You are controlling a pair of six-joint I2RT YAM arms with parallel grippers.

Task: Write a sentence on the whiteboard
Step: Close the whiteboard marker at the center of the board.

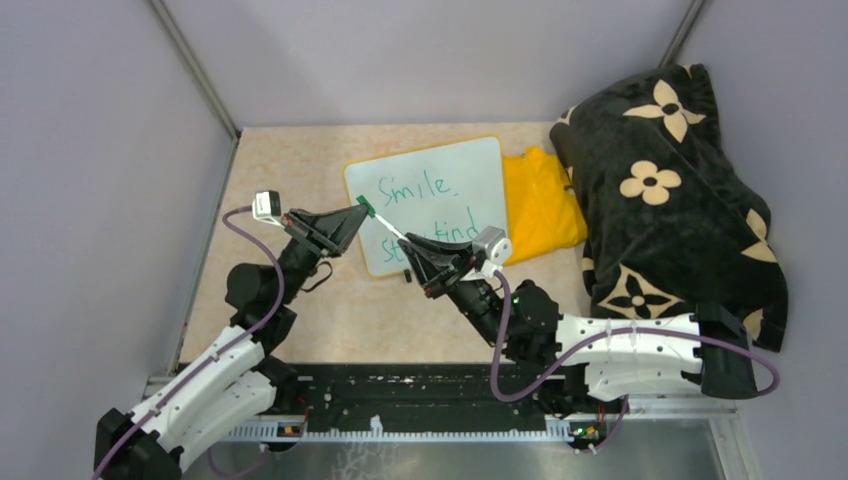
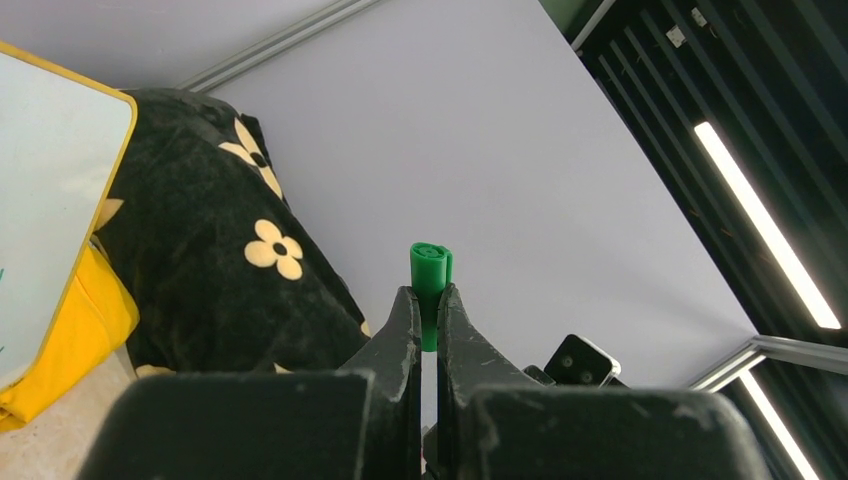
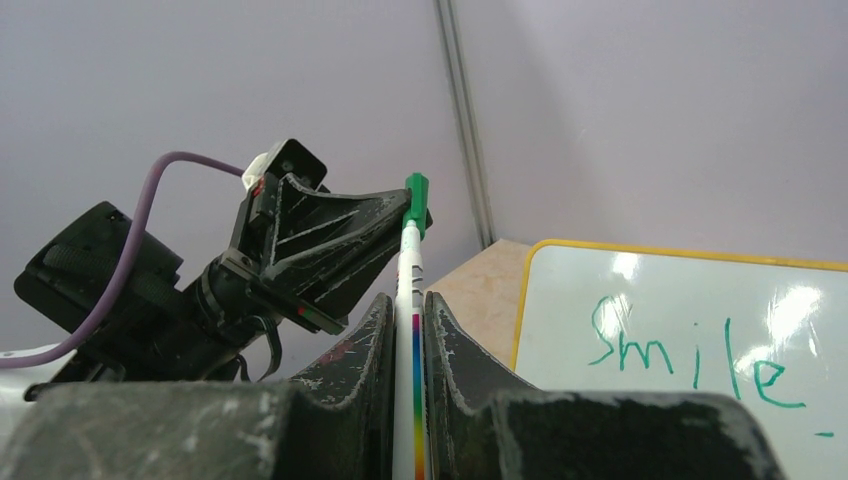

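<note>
Whiteboard (image 1: pixel 470 165) under right tool (image 1: pixel 410 241) gripping marker (image 1: pixel 390 228); left tool (image 1: pixel 360 209), gripping cap (image 1: pixel 367 208), beside.

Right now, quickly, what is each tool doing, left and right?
Left tool: closed, holding the small green plastic marker cap.
Right tool: closed, holding the thin white rainbow-striped marker pen.

whiteboard (image 1: pixel 470 160) lies flat, yellow-orange frame; green sentence (image 1: pixel 415 187) "smile." over partly hidden second line.
</note>
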